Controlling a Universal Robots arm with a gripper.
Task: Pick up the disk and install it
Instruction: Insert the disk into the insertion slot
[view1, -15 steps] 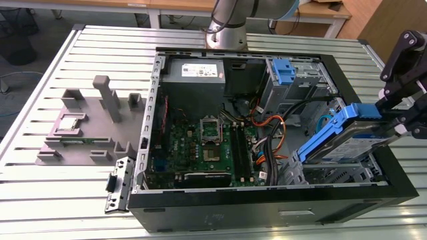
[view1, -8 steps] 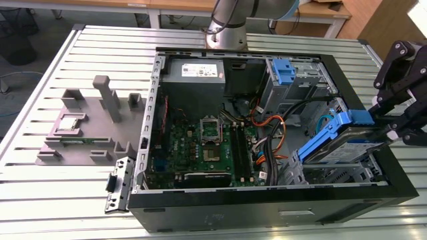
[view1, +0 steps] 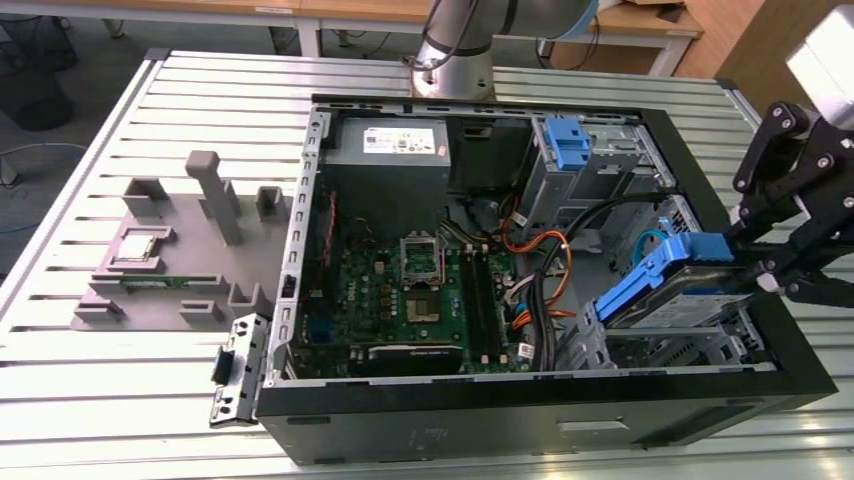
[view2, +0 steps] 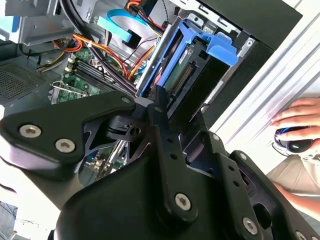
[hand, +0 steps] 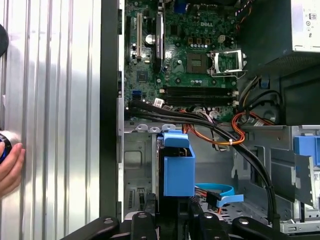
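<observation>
The disk is a silver drive in a blue carrier. It sits tilted in the drive bay at the open computer case's corner, on the exterior view's right. My black gripper is shut on the carrier's outer end from outside the case. In the first wrist view the blue carrier stands between my fingers, with the gripper at its near end. In the second wrist view the disk shows its connector edge and blue handle, and the gripper closes on its edge.
A green motherboard and loose orange and black cables fill the case. A grey power-supply box and a bare blue bracket sit at its far side. A grey fixture stands outside. A person's hand rests on a mouse.
</observation>
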